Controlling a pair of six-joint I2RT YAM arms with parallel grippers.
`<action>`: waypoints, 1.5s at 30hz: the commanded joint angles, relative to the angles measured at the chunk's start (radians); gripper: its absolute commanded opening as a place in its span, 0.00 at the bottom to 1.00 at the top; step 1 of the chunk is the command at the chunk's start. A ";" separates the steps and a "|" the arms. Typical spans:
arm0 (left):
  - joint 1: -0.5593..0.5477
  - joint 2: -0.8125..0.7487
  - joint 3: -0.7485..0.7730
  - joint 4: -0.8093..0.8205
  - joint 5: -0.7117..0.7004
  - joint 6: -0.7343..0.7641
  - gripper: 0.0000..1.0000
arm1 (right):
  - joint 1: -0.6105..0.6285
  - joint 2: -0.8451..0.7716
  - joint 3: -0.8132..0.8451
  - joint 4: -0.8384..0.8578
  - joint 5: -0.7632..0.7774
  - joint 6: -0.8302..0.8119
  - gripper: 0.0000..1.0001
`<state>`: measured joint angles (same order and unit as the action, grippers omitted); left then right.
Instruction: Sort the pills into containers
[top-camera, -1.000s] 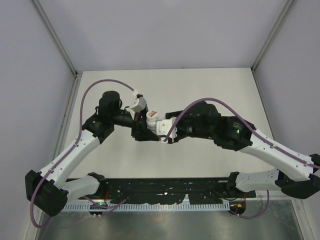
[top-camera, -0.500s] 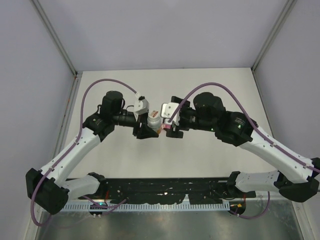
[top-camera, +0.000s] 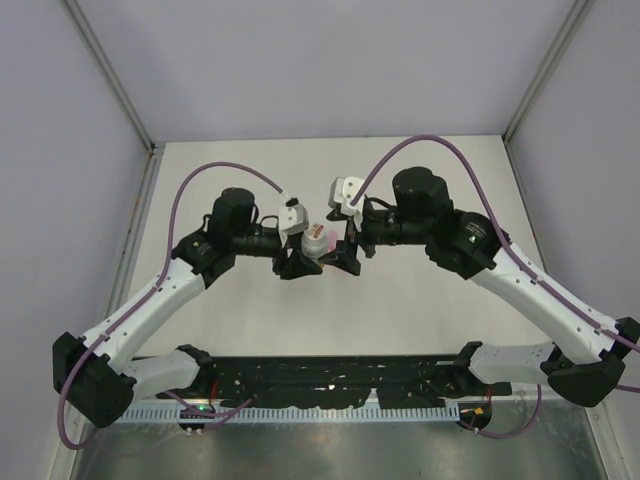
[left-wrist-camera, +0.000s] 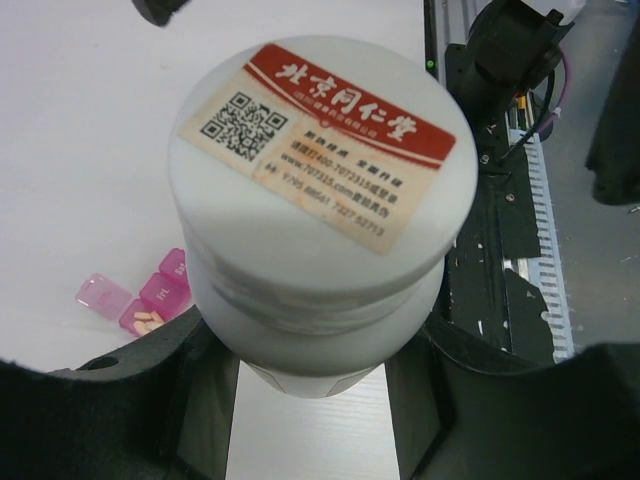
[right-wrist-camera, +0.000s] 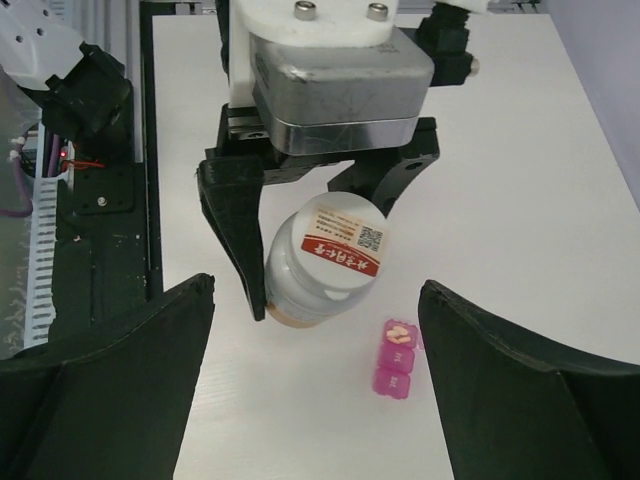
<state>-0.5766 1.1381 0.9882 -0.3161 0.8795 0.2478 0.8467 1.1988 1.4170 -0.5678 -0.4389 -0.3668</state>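
Observation:
My left gripper (top-camera: 304, 256) is shut on a white bottle (top-camera: 316, 239) with a red-and-cream label on its lid, held well above the table. That bottle (left-wrist-camera: 320, 200) fills the left wrist view, clamped between the black fingers (left-wrist-camera: 150, 400). The pink containers (right-wrist-camera: 397, 360) lie on the table below the bottle; one compartment is open with orange pills (right-wrist-camera: 399, 335) inside, the other two are shut. In the left wrist view the containers (left-wrist-camera: 150, 295) peek out at the left. My right gripper (right-wrist-camera: 315, 385) stands open, facing the bottle (right-wrist-camera: 325, 265) and apart from it.
The black rail with both arm bases (top-camera: 330, 375) runs along the near edge of the table. Grey enclosure walls (top-camera: 60, 150) stand at the left, right and back. A purple cable (top-camera: 215, 172) loops over each arm.
My right gripper has opened, let go of the bottle's lid and turned. My left gripper has come down a little, carrying the bottle.

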 joint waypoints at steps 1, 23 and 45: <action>-0.003 -0.018 0.010 0.080 -0.019 0.001 0.00 | 0.000 0.002 -0.010 0.049 -0.096 0.031 0.87; -0.046 -0.041 0.003 0.066 -0.022 0.031 0.00 | -0.001 0.050 -0.016 0.062 -0.066 0.037 0.80; -0.052 -0.046 0.013 0.051 -0.034 0.033 0.00 | -0.001 0.074 -0.018 0.063 -0.073 0.035 0.69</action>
<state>-0.6266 1.1168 0.9802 -0.2913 0.8471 0.2703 0.8467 1.2644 1.3930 -0.5461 -0.5041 -0.3374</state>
